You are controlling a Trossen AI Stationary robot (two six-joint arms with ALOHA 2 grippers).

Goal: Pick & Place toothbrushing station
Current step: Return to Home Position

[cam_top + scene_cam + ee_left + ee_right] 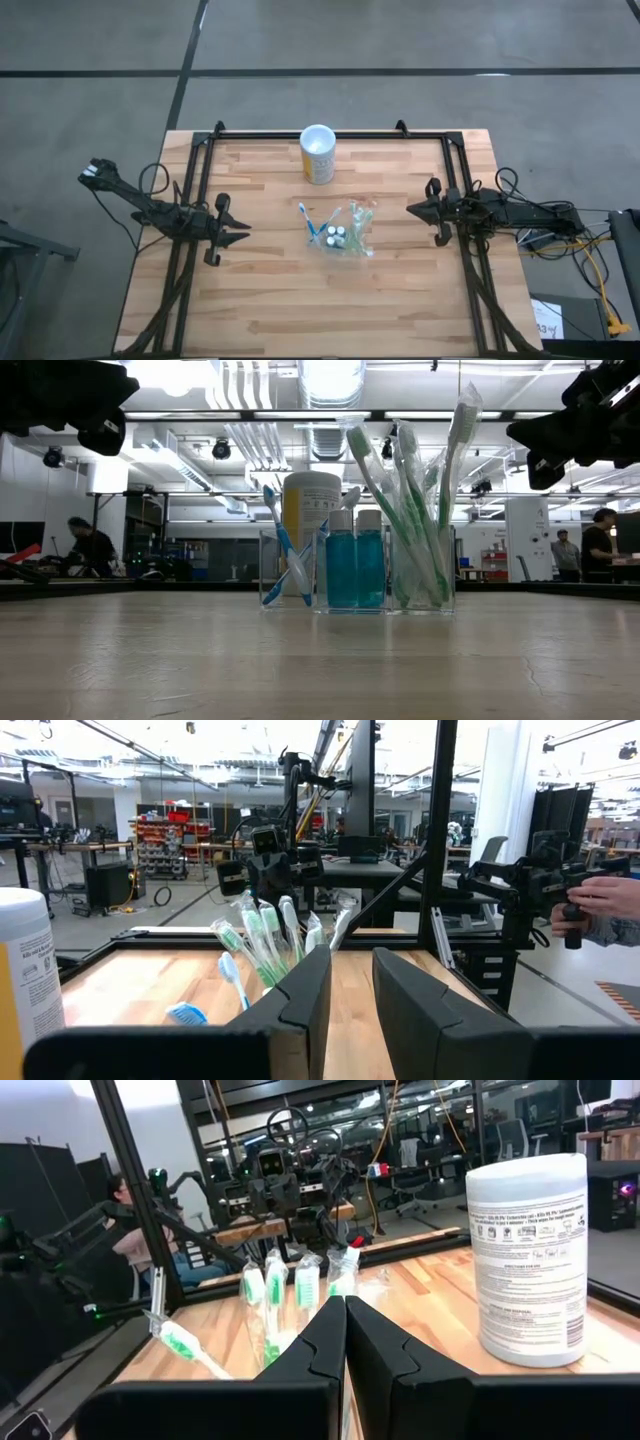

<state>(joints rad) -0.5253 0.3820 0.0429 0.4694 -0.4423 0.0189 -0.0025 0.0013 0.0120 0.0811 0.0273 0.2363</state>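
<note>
My left gripper hangs above the table, its fingers spread a little with a narrow gap between them and nothing in it. Straight ahead of those fingertips, across a stretch of bare wood, stands the clear holder, upright on the table and touched by neither gripper. My right gripper faces it from the other side, also raised off the table. Its fingers are pressed together, with only a thin line showing between them, and they hold nothing. The holder sits between my two sets of fingertips, somewhat nearer the right ones.

The holder has three sections side by side. The one toward my left fingers holds blue toothbrushes, leaning. The middle one holds four small blue bottles with pale caps, standing upright. The one toward my right fingers is packed with green toothbrushes in clear wrappers, fanned out above the rim.

A yellow tub with a white top stands off to one side of the line between my fingertips, apart from the holder and close to the table's far edge. Beyond my left fingers, past the table's frame, a person's hand grips a dark handle.
</note>
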